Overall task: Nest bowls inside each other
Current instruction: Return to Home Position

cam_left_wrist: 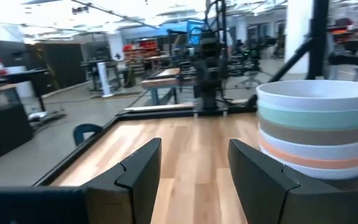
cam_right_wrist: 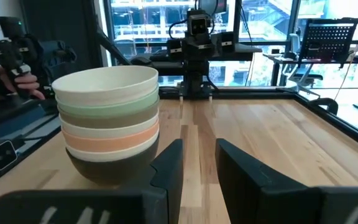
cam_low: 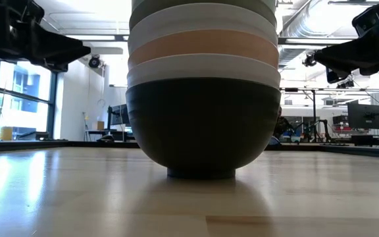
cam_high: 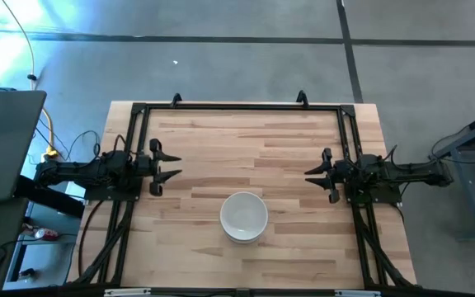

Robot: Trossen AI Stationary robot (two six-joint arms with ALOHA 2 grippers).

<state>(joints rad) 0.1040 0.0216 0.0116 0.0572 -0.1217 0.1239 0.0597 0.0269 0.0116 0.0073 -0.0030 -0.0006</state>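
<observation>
The bowls stand as one nested stack (cam_high: 244,217) near the table's near-middle, its black bottom bowl (cam_low: 202,131) resting by its foot on the wood. Above it I see white, peach-orange, white, olive, mint and a white top bowl (cam_right_wrist: 107,84); the stack (cam_left_wrist: 319,127) shows in both wrist views. My left gripper (cam_high: 170,165) is open at the table's left, well clear of the stack. My right gripper (cam_high: 313,176) is mostly shut at the table's right, also apart from it. Both hang above the table.
A black frame (cam_high: 237,106) runs along the table's far edge and down both sides by the arm bases. Bare wood lies between each gripper and the stack. A person's hand (cam_right_wrist: 23,81) shows beyond the table in the right wrist view.
</observation>
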